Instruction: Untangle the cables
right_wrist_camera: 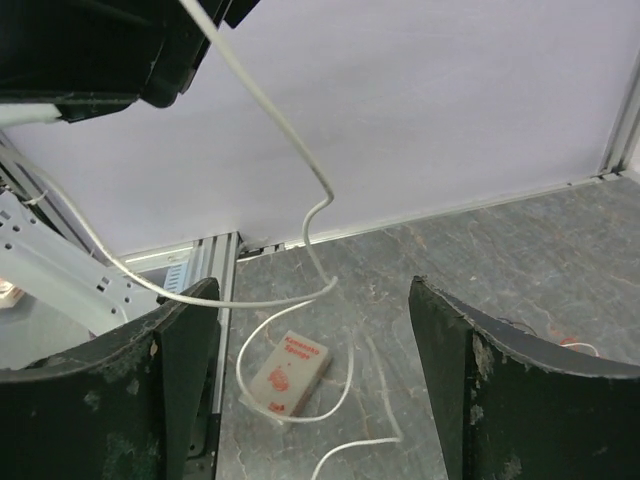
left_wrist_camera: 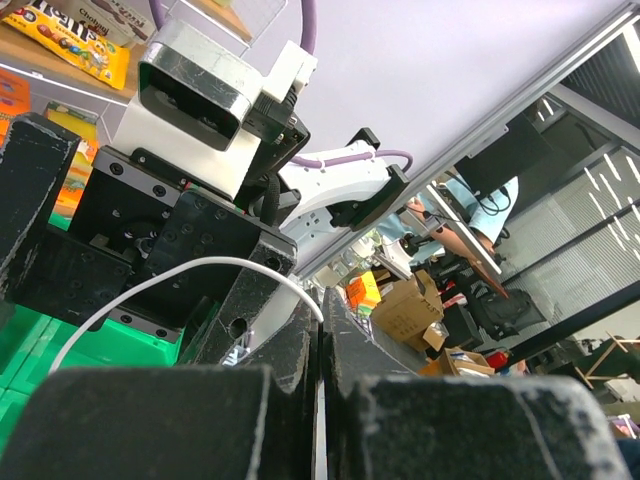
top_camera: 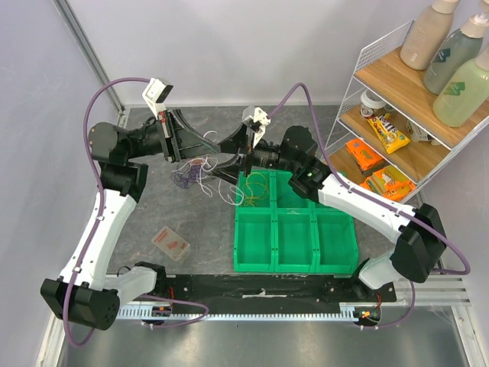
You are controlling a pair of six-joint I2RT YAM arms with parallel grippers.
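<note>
The cables lie as a small bundle of purple, white and orange loops on the grey table, left of the green bin; a yellow cable lies in the bin's back left compartment. My left gripper is raised above them, shut on a white cable pinched at the fingertips. That white cable hangs down in loops between my right gripper's fingers. My right gripper is open, facing the left gripper, and the cable passes through its gap without being clamped.
A green divided bin stands at the front centre right. A small sponge packet lies at the front left and also shows in the right wrist view. A wire shelf with snacks and bottles stands at the right.
</note>
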